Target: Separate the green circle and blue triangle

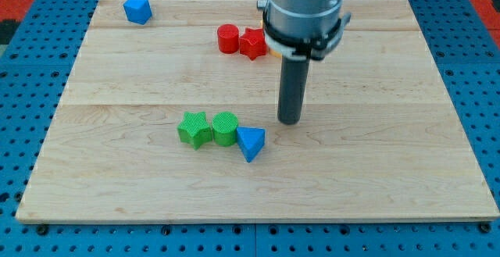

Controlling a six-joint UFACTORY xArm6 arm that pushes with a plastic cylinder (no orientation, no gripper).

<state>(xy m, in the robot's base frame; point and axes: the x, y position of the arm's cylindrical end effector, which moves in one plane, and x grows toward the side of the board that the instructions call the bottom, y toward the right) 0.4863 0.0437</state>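
The green circle point(225, 127) sits on the wooden board near the middle, touching the blue triangle point(251, 142) on its right. A green star point(194, 128) touches the circle's left side. My tip point(290, 121) rests on the board just to the upper right of the blue triangle, a short gap away from it.
A red cylinder point(227, 38) and a red star point(252, 44) sit together near the view's top, left of the arm's body. A blue hexagon-like block point(137, 9) lies at the top left corner. The board's edge point(258, 219) runs along the bottom.
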